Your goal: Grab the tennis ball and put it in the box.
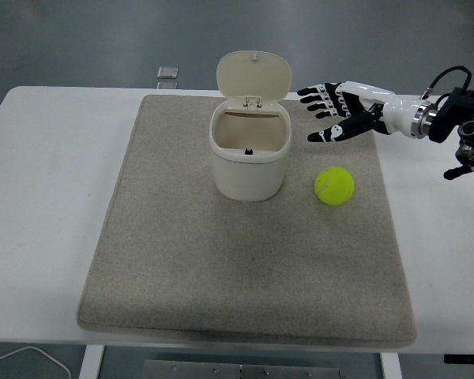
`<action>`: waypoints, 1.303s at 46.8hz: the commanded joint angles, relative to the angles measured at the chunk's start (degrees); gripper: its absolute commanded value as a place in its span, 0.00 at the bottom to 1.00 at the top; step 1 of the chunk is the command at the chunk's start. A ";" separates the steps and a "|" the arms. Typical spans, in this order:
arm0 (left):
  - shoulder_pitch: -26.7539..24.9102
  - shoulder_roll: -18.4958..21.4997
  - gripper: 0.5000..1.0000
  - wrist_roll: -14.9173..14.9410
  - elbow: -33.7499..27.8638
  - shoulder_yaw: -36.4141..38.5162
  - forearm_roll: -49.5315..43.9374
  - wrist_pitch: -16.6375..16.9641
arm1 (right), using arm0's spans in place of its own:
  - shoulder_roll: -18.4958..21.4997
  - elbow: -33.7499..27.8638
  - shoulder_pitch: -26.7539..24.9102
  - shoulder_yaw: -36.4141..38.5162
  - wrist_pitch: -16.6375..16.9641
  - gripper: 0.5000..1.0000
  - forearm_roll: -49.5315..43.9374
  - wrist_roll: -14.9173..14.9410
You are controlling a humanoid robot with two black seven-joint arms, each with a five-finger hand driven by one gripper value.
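Observation:
A yellow-green tennis ball (334, 186) lies on the grey mat (245, 260), right of a cream box (250, 158) whose hinged lid (253, 76) stands open. My right hand (332, 113) comes in from the right edge. Its fingers are spread and it holds nothing. It hovers above and behind the ball, just right of the box, apart from both. The left arm is not in view.
The mat lies on a white table (47, 189). A small grey object (167, 73) lies at the table's far edge behind the box. A white cable (31, 359) shows below the table's near left edge.

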 commanded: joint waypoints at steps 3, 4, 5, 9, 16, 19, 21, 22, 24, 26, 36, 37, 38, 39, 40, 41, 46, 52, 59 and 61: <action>0.00 0.00 0.99 0.01 0.00 0.00 0.00 0.00 | -4.11 2.80 -0.47 0.18 -0.37 0.84 -5.10 0.29; 0.00 0.00 0.99 0.01 0.00 0.00 0.00 0.00 | -4.73 3.15 -0.47 0.18 -0.46 0.84 -5.80 0.46; 0.00 0.00 0.99 0.01 0.00 0.00 0.00 0.00 | -5.26 3.67 -0.56 0.18 -0.63 0.84 -6.50 0.64; 0.00 0.00 0.99 0.01 0.00 0.00 0.00 0.00 | -7.28 4.99 -0.56 0.18 -1.42 0.84 -10.37 1.60; 0.00 0.00 0.99 0.01 0.00 0.00 0.00 0.00 | -9.65 7.37 -1.26 0.09 -3.53 0.84 -16.96 2.40; 0.00 0.00 0.99 0.01 0.00 0.00 0.00 0.00 | -10.18 8.77 -2.05 0.09 -4.23 0.84 -18.46 3.01; 0.00 0.00 0.99 0.01 0.00 0.00 0.00 0.00 | -10.36 9.30 -2.49 0.09 -4.67 0.84 -19.25 3.27; 0.00 0.00 0.99 0.01 0.00 0.00 0.00 0.00 | -10.36 9.39 -2.76 0.09 -4.94 0.84 -19.69 3.36; 0.00 0.00 0.99 0.01 0.00 0.00 0.00 0.00 | -10.36 9.48 -3.37 0.09 -5.38 0.84 -20.48 3.54; 0.00 0.00 0.99 0.01 0.00 0.00 0.00 0.00 | -10.36 9.65 -3.99 0.09 -5.82 0.84 -21.36 4.06; 0.00 0.00 0.99 0.01 0.00 0.00 0.00 0.00 | -10.36 11.68 -6.01 0.09 -7.05 0.84 -23.91 6.35; 0.00 0.00 0.99 0.01 0.00 0.00 0.00 0.00 | -10.27 11.68 -6.36 0.09 -7.05 0.84 -24.00 6.35; 0.00 0.00 0.99 0.01 0.00 0.00 0.00 0.00 | -10.27 11.68 -6.62 0.09 -7.22 0.84 -24.09 6.35; 0.00 0.00 0.99 0.01 0.00 0.00 0.00 0.00 | -10.18 11.68 -6.80 0.09 -7.40 0.84 -24.26 6.35; 0.00 0.00 0.99 0.01 0.00 0.00 0.00 0.00 | -10.10 11.68 -6.98 0.09 -7.66 0.84 -24.70 6.44; 0.00 0.00 0.99 0.01 0.00 0.00 0.00 0.00 | -10.01 11.68 -7.24 0.09 -8.10 0.84 -25.14 6.44; 0.00 0.00 0.99 0.01 -0.08 0.00 0.00 0.00 | -9.74 11.68 -8.21 0.09 -10.12 0.84 -27.69 6.88; 0.00 0.00 0.99 0.01 0.00 0.00 0.00 0.00 | -9.74 11.33 -8.65 0.09 -11.26 0.84 -28.57 7.06; 0.00 0.00 0.99 0.01 0.00 0.00 0.00 0.00 | -9.39 11.15 -8.91 0.09 -11.62 0.84 -28.66 7.06; 0.00 0.00 0.99 0.01 0.00 0.00 0.00 0.00 | -9.22 11.15 -9.09 0.09 -11.62 0.84 -28.66 7.06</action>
